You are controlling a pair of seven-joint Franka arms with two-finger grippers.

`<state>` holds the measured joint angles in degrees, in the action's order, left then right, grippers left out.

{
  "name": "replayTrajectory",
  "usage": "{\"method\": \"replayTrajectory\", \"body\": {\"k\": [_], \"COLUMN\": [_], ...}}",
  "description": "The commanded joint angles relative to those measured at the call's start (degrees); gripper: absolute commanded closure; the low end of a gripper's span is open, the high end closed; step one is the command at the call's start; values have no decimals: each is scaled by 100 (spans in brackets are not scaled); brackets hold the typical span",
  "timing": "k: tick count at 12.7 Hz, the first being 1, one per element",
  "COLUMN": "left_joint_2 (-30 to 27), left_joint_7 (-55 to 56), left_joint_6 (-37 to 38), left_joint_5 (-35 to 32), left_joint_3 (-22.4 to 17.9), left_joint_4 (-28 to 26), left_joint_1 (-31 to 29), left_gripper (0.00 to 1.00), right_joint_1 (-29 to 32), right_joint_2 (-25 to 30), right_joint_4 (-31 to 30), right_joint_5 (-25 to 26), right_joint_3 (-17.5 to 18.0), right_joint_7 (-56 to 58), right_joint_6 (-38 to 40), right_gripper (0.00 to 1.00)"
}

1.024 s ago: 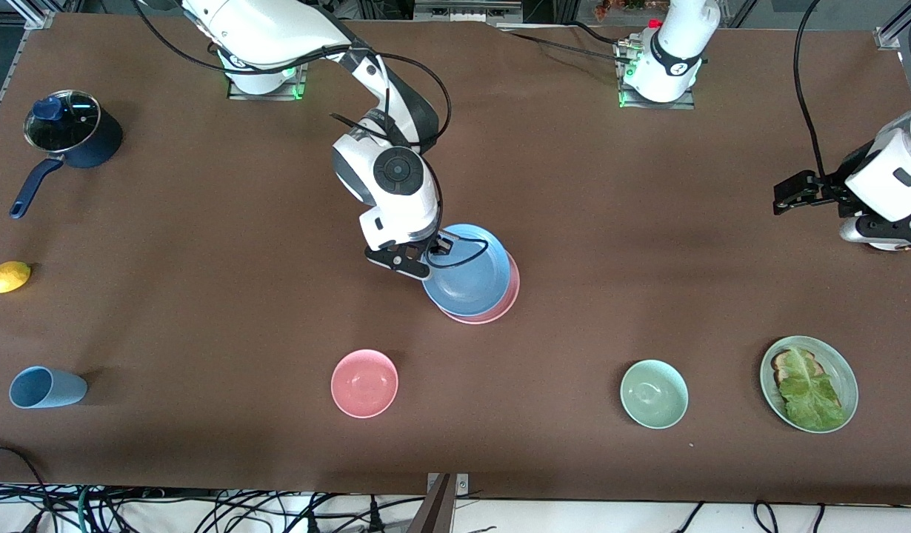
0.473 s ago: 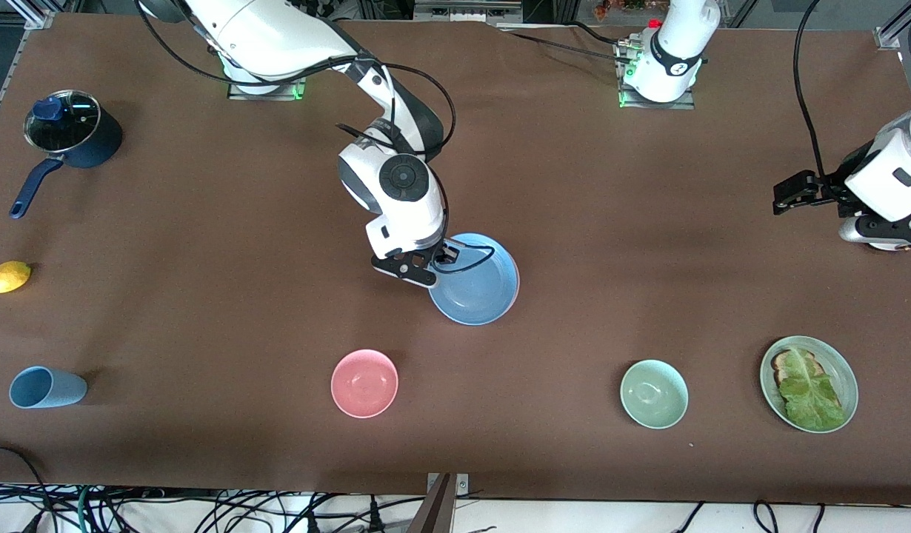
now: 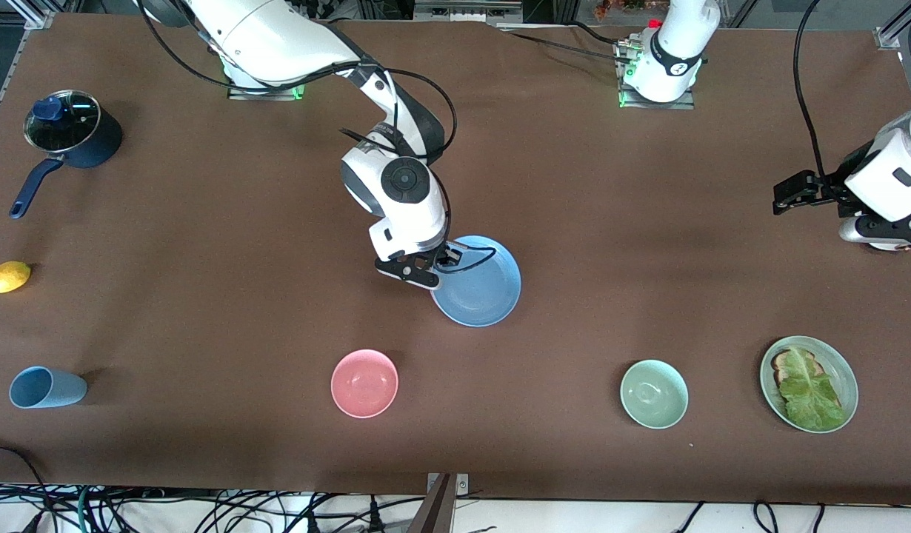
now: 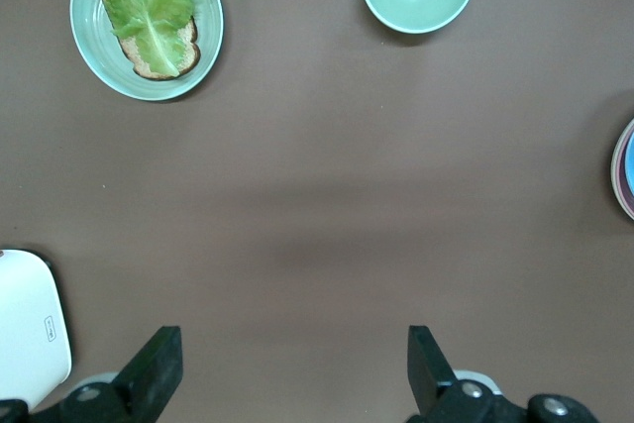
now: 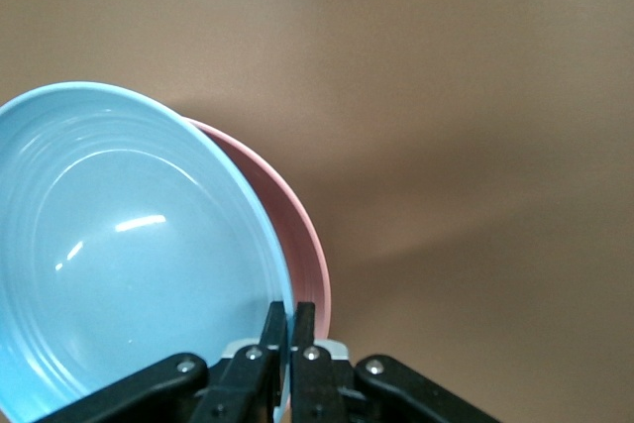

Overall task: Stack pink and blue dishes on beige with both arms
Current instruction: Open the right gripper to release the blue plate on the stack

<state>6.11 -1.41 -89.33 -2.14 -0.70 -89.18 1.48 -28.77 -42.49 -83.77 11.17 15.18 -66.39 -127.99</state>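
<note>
1. Sitting near the middle of the table, the blue plate covers the pink plate beneath it, so in the front view only blue shows; the right wrist view shows the pink rim just under the blue one.
2. The right gripper is clamped on the blue plate's rim, its fingers pinched tight on the edge toward the right arm's end.
3. The pale rim at the edge of the left wrist view is that of the stacked blue and pink plates, not of a beige plate (nothing beige shows in the front view).
4. The left gripper waits over bare table at the left arm's end, its fingers spread wide and holding nothing.
5. Nearer the front camera than the stack stand a pink bowl, a green bowl and a green plate with lettuce.
6. Toward the right arm's end lie a blue cup, a lemon and a lidded saucepan.
</note>
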Motion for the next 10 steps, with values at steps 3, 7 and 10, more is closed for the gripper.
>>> {"method": "replayTrajectory", "body": {"k": [3,7,10], "left_joint_2": [-57,-57,-66], "left_joint_7": [-61,-53,-61], "left_joint_6": [-76,-76,-76], "left_joint_5": [56,56,47], "left_joint_3": [-35,-35,-35], "left_joint_4": [-64,-64,-64], "left_joint_1": [19,19,10], "left_gripper": [0,0,0], "right_joint_1": [-23,-23,-23], "right_joint_2": [-120,-120,-111], "right_joint_4": [142,142,151], "right_joint_5": [114,105,105], "right_joint_3": [29,29,29], "right_joint_7": [-94,-85,-76], "right_joint_6": [54,54,72], "right_gripper": [100,54,20]}}
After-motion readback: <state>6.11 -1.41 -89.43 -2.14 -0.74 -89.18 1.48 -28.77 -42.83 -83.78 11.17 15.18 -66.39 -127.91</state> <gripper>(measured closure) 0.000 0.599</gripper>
